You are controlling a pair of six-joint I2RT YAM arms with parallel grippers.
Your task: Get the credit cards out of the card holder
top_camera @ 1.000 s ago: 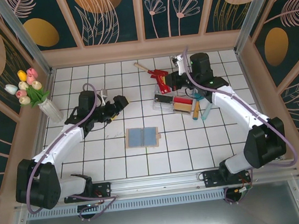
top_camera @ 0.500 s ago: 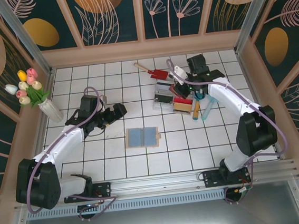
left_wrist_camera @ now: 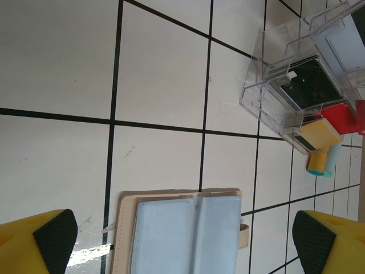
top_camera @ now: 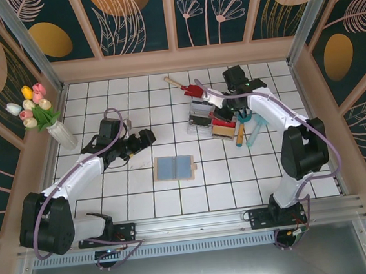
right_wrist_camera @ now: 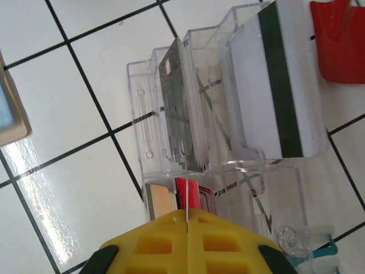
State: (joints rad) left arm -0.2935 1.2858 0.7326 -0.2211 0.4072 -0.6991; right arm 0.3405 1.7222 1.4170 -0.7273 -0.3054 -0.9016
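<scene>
top external view: on the white tiled counter (top_camera: 143, 192), a vase (top_camera: 63, 134) of tulips stands at the far left. just right of it the left tool (top_camera: 145, 138) hangs over the tiles with its jaws spread wide, gripping nothing. the holder (top_camera: 174, 168) lies open and flat near the middle, blue-grey inside facing up, a little nearer the bases than that tool and apart from it. further right a clear tray (top_camera: 192, 128) holds cards (top_camera: 200, 117). a red shovel (top_camera: 191, 89) lies just behind the tray. the right tool (top_camera: 209, 103) sits over the tray. an orange piece (top_camera: 221, 131) and a teal piece (top_camera: 252, 132) lie just right of the tray.

left wrist view: the black pads (left_wrist_camera: 54, 237) stand far apart at the lower corners. the open holder (left_wrist_camera: 182, 231) lies between them on the tiles. whether its pockets hold any card i cannot tell. the tray is well apart at upper right, with a dark card (left_wrist_camera: 311, 85) in it.

right wrist view: a corner of the holder shows at the left edge. in the tray, a stack of cards stands on edge in one slot and a white card (right_wrist_camera: 274, 85) with a dark stripe leans in the next. the right tool's yellow fingers (right_wrist_camera: 154, 245) are pressed together, closed, just in front of the tray.
</scene>
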